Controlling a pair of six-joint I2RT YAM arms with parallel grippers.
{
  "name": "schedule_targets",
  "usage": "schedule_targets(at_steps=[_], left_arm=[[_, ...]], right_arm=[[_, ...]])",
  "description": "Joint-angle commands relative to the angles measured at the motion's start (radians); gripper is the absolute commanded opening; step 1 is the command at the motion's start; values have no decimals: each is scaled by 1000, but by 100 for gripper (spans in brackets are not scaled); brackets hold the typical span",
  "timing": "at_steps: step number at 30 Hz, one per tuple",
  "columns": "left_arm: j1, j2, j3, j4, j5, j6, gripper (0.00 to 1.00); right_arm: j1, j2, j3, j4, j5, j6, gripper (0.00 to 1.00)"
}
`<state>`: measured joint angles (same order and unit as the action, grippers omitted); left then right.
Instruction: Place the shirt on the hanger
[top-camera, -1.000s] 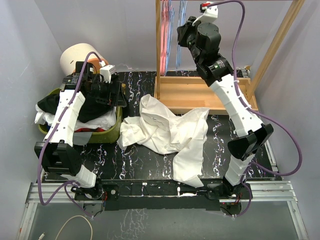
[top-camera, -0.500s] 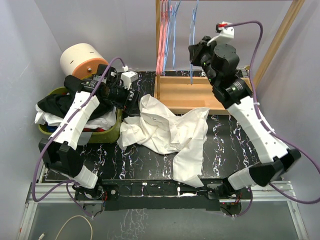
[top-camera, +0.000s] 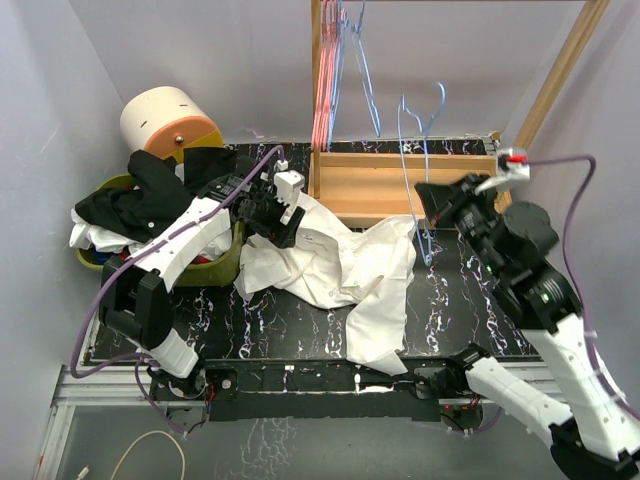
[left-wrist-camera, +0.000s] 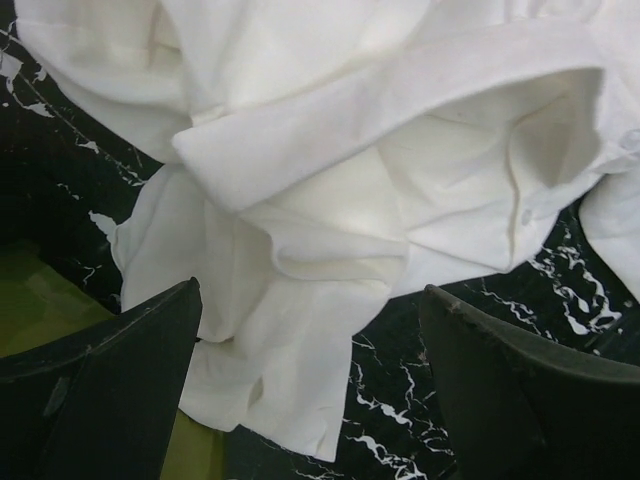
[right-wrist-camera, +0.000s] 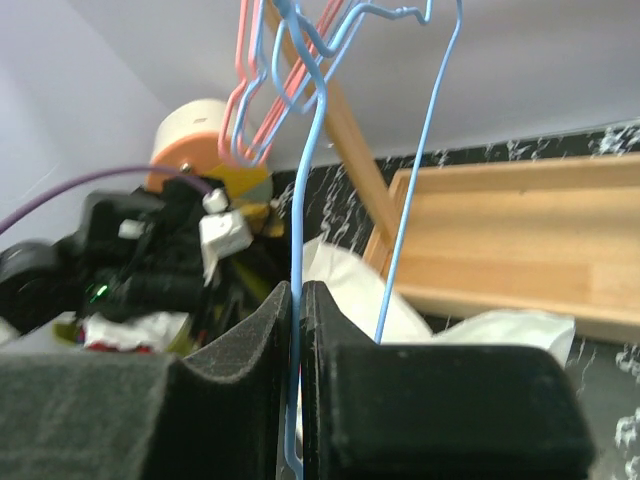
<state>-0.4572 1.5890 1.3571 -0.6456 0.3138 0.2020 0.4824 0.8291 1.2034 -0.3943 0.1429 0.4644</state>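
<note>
The white shirt lies crumpled in the middle of the black marble table. My left gripper hovers open over the shirt's left edge. In the left wrist view the shirt fills the space between and beyond my spread fingers. My right gripper is shut on the light-blue hanger and holds it upright in the air over the shirt's right side. In the right wrist view the hanger's wire runs down between the closed jaws of my right gripper.
A wooden rack stands at the back right, with pink hangers and other blue ones on its rail. A green basket of clothes, with a black garment on top, sits at the left. A tan cylinder stands behind it.
My right arm has drawn the blue hanger off the rail and brought it down and nearer, over the shirt. My left gripper has swung right from the basket to the shirt's left edge.
</note>
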Motion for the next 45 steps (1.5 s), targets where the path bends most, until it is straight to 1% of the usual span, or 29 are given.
schedule_targets(at_steps=[1, 6, 9, 10, 11, 15, 17, 20, 21, 26, 29, 30, 33, 34, 38, 41, 43, 44, 45], left_arm=[[5, 29, -28, 130, -100, 2, 87], [3, 95, 1, 169, -129, -2, 81], [2, 137, 27, 178, -127, -3, 72], [0, 150, 36, 176, -123, -7, 68], [0, 162, 43, 174, -118, -9, 61], [-8, 189, 58, 175, -117, -16, 44], [-13, 192, 74, 171, -116, -18, 30], [-35, 187, 122, 153, -102, -15, 3], [-45, 185, 144, 142, -92, -14, 0], [-107, 200, 284, 92, -82, -8, 0], [-117, 241, 358, 56, -84, -26, 8], [-118, 249, 373, 54, -88, -33, 14], [-118, 264, 394, 57, -104, -42, 25], [-118, 268, 398, 61, -114, -45, 26], [-118, 306, 417, 66, -134, -72, 28], [-118, 352, 446, 54, -136, -103, 25], [-118, 373, 459, 41, -140, -114, 27], [-118, 377, 458, 38, -144, -116, 36], [-118, 375, 453, 37, -145, -117, 50]], right_arm=[[0, -186, -97, -67, -126, 103, 8], [1, -267, -167, -91, -200, 165, 8], [1, -295, -201, -83, -195, 175, 8], [0, -301, -208, -81, -192, 174, 8], [0, -306, -213, -82, -186, 174, 8], [0, -319, -224, -82, -166, 173, 8], [1, -325, -232, -82, -175, 169, 8], [0, -343, -254, -115, -197, 184, 8], [0, -359, -268, -131, -208, 198, 8], [-1, -455, -330, -120, -345, 257, 8], [0, -468, -317, -160, -408, 283, 8], [1, -474, -315, -170, -428, 293, 8], [1, -510, -326, -179, -473, 340, 8], [0, -524, -331, -179, -480, 352, 8], [0, -558, -323, -241, -446, 356, 8], [1, -555, -303, -280, -448, 336, 8], [1, -548, -297, -303, -452, 327, 8], [0, -548, -298, -313, -457, 327, 8], [-2, -549, -302, -319, -463, 326, 8]])
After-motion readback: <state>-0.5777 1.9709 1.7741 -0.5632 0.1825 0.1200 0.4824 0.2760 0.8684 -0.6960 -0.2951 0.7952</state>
